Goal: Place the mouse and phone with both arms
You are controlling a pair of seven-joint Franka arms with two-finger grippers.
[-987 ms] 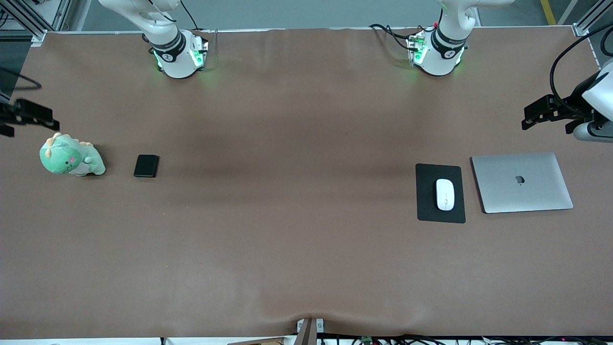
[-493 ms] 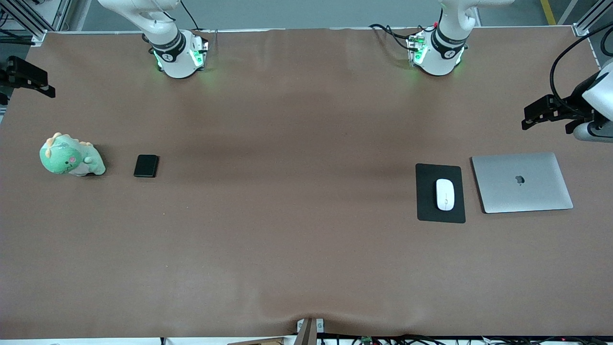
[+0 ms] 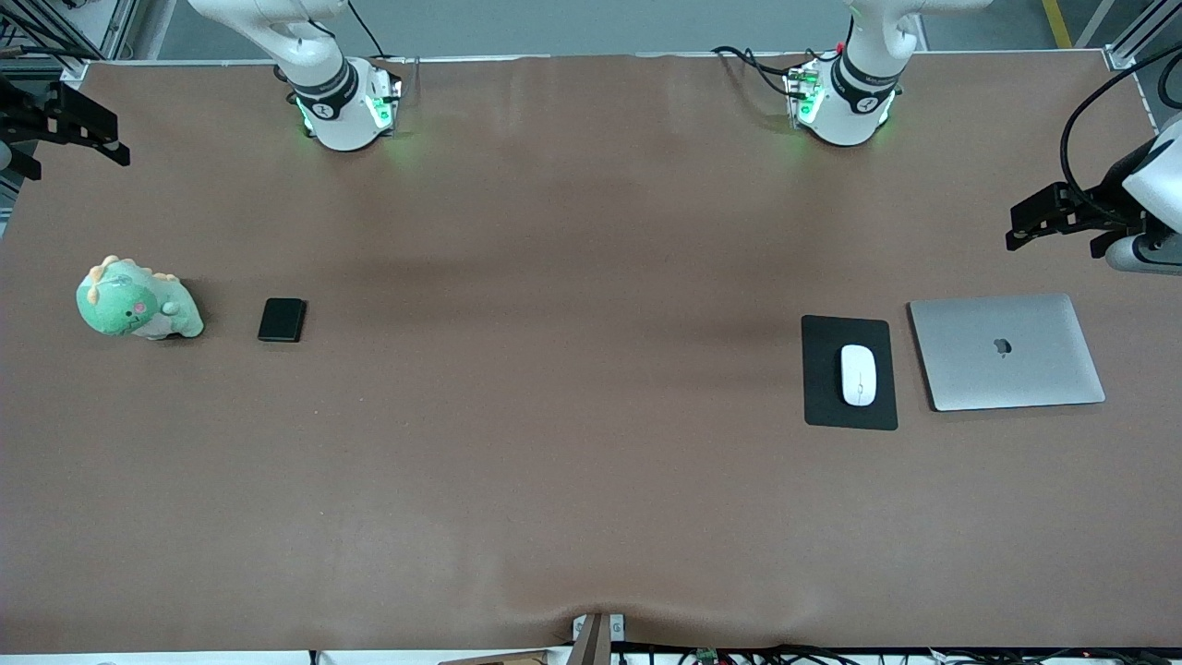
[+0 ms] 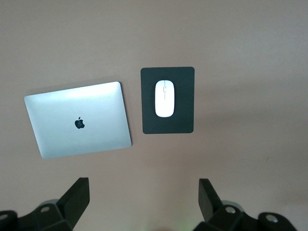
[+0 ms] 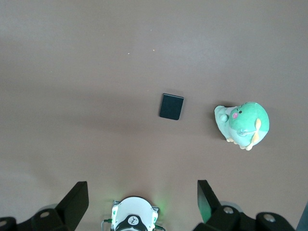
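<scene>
The white mouse is lying on the flat black mouse pad toward the left arm's end of the table, its long axis running along the pad's length; a closed silver laptop is lying just beside the pad, nearer that end of the table, with a narrow strip of brown table showing between them; the phone is resting flat on the bare brown surface toward the right arm's end, apart from everything, with a green plush dinosaur sitting near it, closer to that table end; the left gripper is hanging in the air at the edge of the table by the left arm's end, over bare surface close to the laptop's corner, and in the left wrist view its fingers are standing spread wide with nothing between them, the mouse, the pad and the laptop all lying well below; the right gripper is hanging over the table's corner at the right arm's end, and in the right wrist view its fingers are likewise spread wide and holding nothing, with the phone and the dinosaur far below it.
</scene>
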